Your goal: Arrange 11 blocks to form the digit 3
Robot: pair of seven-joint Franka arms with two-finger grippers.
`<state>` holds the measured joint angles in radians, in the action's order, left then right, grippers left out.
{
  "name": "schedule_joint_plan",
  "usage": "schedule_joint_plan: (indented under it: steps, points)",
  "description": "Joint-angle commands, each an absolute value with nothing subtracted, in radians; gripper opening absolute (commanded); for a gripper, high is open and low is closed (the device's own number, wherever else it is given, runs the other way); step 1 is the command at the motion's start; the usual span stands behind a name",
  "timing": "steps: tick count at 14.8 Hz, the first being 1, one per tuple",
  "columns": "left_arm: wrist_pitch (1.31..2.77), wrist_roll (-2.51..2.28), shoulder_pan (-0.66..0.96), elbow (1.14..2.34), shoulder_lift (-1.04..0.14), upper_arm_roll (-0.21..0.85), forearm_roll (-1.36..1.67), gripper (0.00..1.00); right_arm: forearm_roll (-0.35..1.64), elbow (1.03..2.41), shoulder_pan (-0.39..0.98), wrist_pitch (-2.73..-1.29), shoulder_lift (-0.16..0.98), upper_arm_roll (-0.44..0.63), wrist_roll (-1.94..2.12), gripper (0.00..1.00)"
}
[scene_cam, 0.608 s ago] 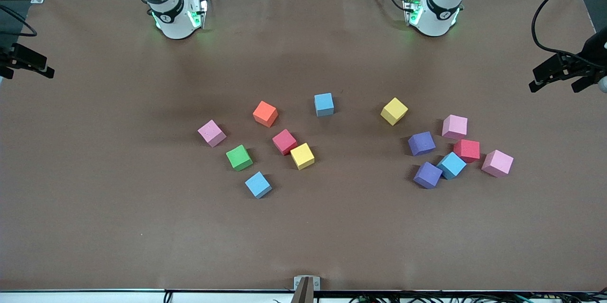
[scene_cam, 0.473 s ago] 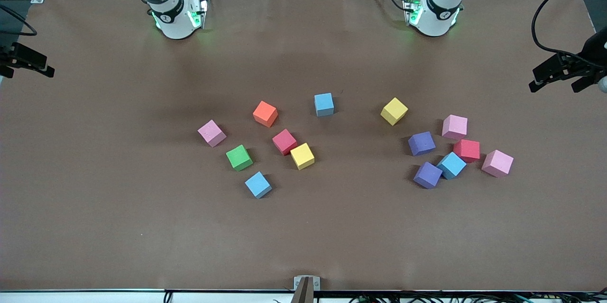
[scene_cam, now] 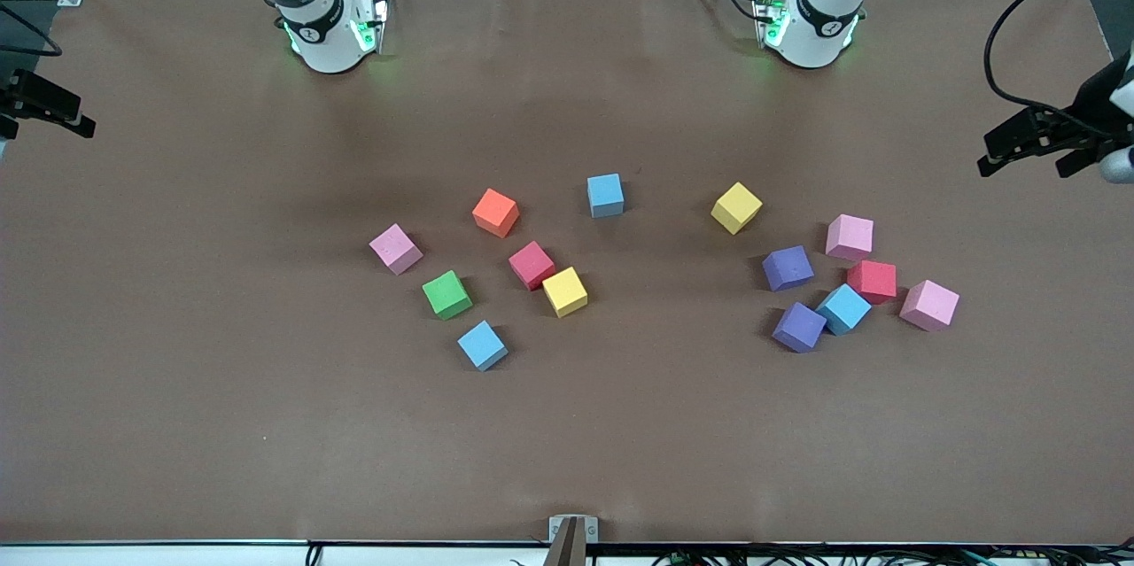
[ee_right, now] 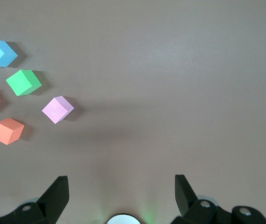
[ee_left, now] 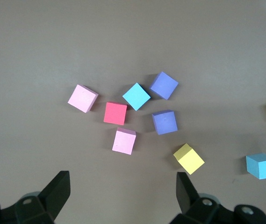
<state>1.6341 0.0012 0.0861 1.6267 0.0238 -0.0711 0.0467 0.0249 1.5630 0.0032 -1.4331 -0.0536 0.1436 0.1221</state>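
Left hand [scene_cam: 1019, 145], right hand [scene_cam: 53, 110]: jaws apart, empty, at worktop [scene_cam: 177, 371] ends. Blocks [scene_cam: 567, 291] scattered; digit 3 unstarted.

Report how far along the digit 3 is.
Done: nothing. The blocks lie scattered in two loose groups, such as the orange block and the purple block; no row is formed. In hand: nothing; the left end effector and right end effector hang open at the table's ends. Left: all eleven placements.
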Motion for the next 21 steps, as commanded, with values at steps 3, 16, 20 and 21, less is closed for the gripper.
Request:
schedule_joint_plan:
  steps: [3,16,20,21]
  points:
    - [1.623,-0.153,0.106,1.673,-0.006,0.049,0.052,1.00,0.015,1.577,0.006,-1.430,-0.075,0.143,0.104,1.00]
    - [2.069,-0.762,0.201,1.933,-0.170,0.448,0.038,1.00,0.014,1.618,0.011,-1.434,-0.115,0.141,0.104,1.00]
    - [2.268,-0.925,0.311,1.982,-0.271,0.446,0.029,1.00,0.014,1.618,0.009,-1.443,-0.115,0.141,0.106,1.00]
    - [2.287,-0.960,0.333,1.985,-0.300,0.446,-0.012,1.00,0.014,1.617,0.009,-1.443,-0.114,0.141,0.106,1.00]
